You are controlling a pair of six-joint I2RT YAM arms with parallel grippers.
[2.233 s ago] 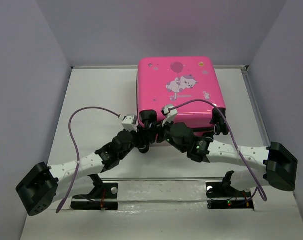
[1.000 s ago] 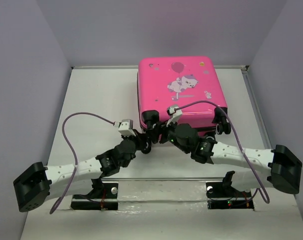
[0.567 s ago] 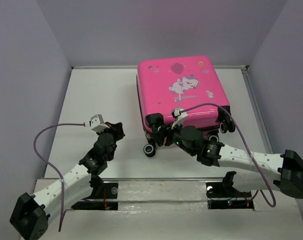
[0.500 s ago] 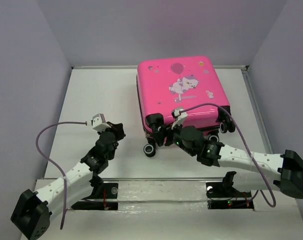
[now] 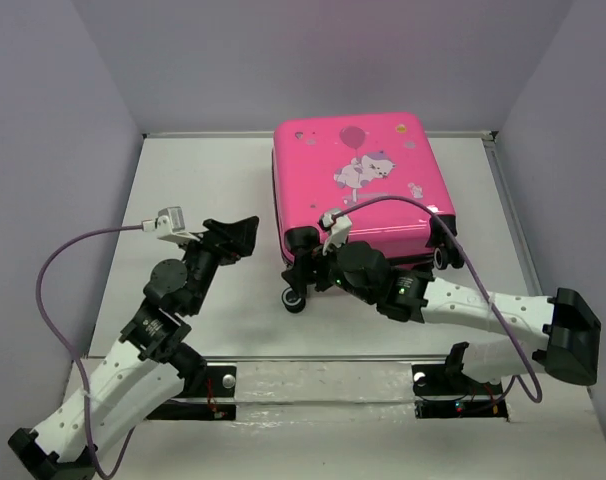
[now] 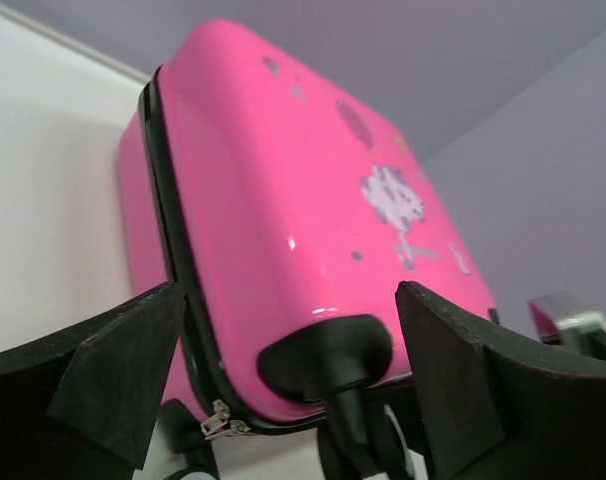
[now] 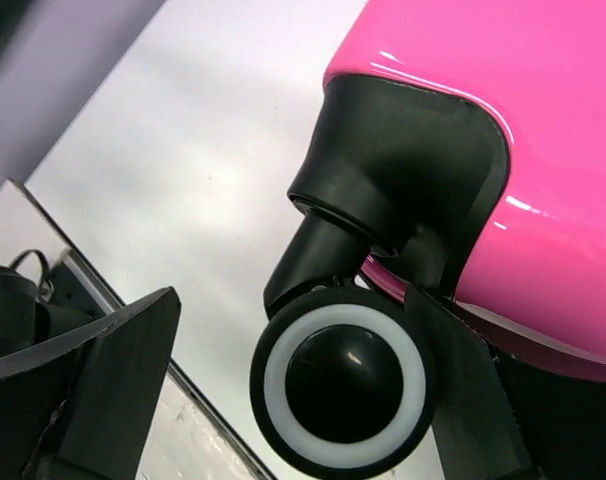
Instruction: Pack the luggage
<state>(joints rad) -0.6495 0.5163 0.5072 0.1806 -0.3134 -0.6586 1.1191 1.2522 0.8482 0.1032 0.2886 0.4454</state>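
Note:
The luggage point(image 5: 351, 180) is a hot-pink hard-shell suitcase lying flat and closed, its cartoon-print lid up, at the back middle of the table. In the left wrist view the luggage point(image 6: 303, 200) fills the frame, with a silver zipper pull point(image 6: 215, 421) at its near-left corner. My left gripper point(image 5: 237, 238) hangs open just left of that corner, touching nothing; nothing sits between the fingers of the left gripper point(image 6: 288, 400). My right gripper point(image 5: 303, 272) is at the near-left caster. In its wrist view the right gripper point(image 7: 293, 400) is open around the black, white-ringed wheel point(image 7: 343, 385), with a gap on the left.
Grey walls point(image 5: 63, 150) close in the white table point(image 5: 203, 180) on the left, back and right. A metal rail point(image 5: 323, 365) with the arm mounts runs along the near edge. Purple cables point(image 5: 58, 260) loop off both wrists. Another caster point(image 5: 444, 257) sticks out at the luggage's near right.
My left gripper has let go at the luggage's near-left corner, drawn back to the left and opened. My right gripper has opened wider around the caster. The luggage has shifted slightly.

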